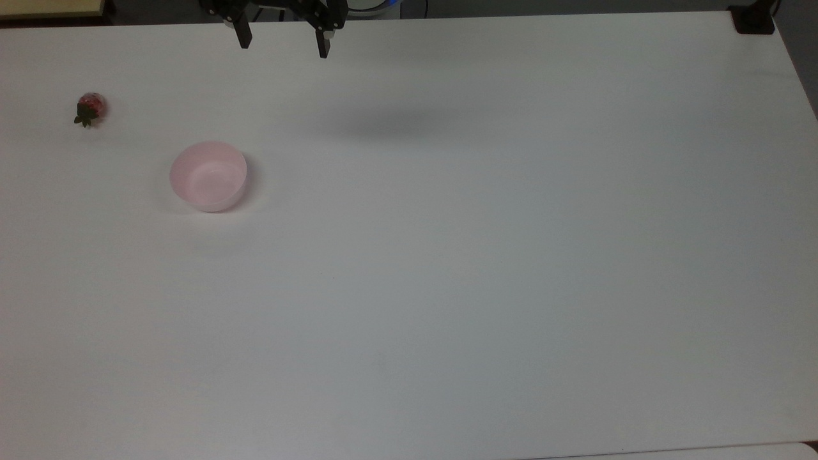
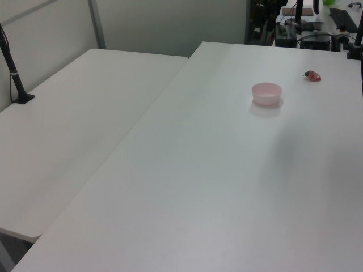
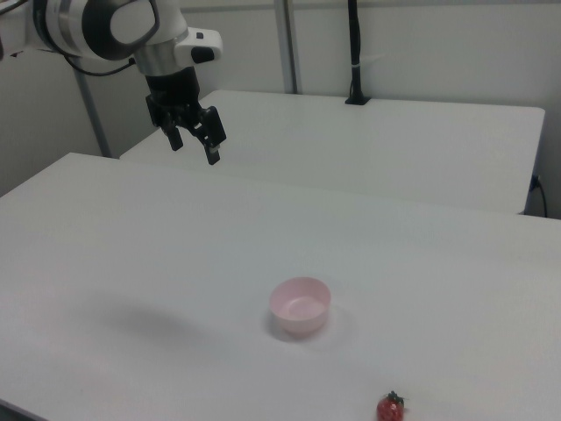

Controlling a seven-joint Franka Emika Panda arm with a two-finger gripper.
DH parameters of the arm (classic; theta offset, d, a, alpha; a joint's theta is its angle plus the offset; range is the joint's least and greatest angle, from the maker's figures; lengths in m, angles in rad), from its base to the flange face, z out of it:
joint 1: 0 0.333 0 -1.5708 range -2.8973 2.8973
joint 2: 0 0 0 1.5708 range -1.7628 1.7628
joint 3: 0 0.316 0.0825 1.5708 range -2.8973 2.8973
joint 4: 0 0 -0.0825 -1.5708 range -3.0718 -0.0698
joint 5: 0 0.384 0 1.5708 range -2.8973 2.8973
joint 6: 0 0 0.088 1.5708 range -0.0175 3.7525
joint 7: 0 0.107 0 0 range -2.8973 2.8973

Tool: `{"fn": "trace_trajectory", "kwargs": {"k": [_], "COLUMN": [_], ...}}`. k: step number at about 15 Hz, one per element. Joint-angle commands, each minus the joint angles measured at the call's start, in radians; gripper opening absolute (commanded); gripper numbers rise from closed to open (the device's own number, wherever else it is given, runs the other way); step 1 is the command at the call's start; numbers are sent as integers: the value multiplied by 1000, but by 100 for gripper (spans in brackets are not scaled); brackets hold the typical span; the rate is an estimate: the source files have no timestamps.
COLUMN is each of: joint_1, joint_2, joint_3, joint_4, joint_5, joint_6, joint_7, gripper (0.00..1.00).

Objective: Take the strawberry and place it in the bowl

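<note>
Black two-finger gripper (image 1: 283, 43) on the white-and-black arm (image 3: 114, 26): raised well above the white table (image 1: 486, 255), fingers (image 1: 243, 33) spread wide apart, nothing held between them. In the top view, seen at the table's far edge, left of that edge's middle; a soft shadow on the tabletop just below and to the right. In the right view, hanging high over the far-left part of the table, fingertips pointing down and slightly to the right view's right.

Small round pale pink bowl (image 1: 208, 176) with smooth plain walls: upright on the table, nothing inside, well apart from the gripper. In the top view, toward the table's left edge and nearer the far edge than the near one. In the right view, close to the near edge, around the middle. In the left view (image 2: 266, 93), toward the far right corner.

Small glossy red strawberry (image 1: 90, 108) with a dark green leafy cap: lying on the bare tabletop, outside the bowl and apart from it, untouched by the gripper. In the top view, close to the left edge, beyond and left of the bowl, cap pointing down-left. In the right view (image 3: 391, 408), at the near edge, right of the bowl. In the left view (image 2: 312, 75), past the bowl near the far right corner.

Second white table (image 2: 74, 124) butted alongside, seen in the left view; thin black post (image 2: 11, 65) clamped at its edge.
</note>
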Motion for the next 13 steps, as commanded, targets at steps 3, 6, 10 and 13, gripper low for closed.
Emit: {"fn": "trace_trajectory", "kwargs": {"k": [3, 6, 10, 13], "joint_1": [3, 1, 1, -3], "joint_2": [-15, -15, -15, -18], "joint_3": [-3, -3, -3, -3], "joint_4": [-10, -10, -10, -10], "joint_5": [3, 3, 3, 3], "joint_6": [1, 1, -1, -17], "joint_7": [11, 11, 11, 6], "gripper": [100, 100, 100, 100]}}
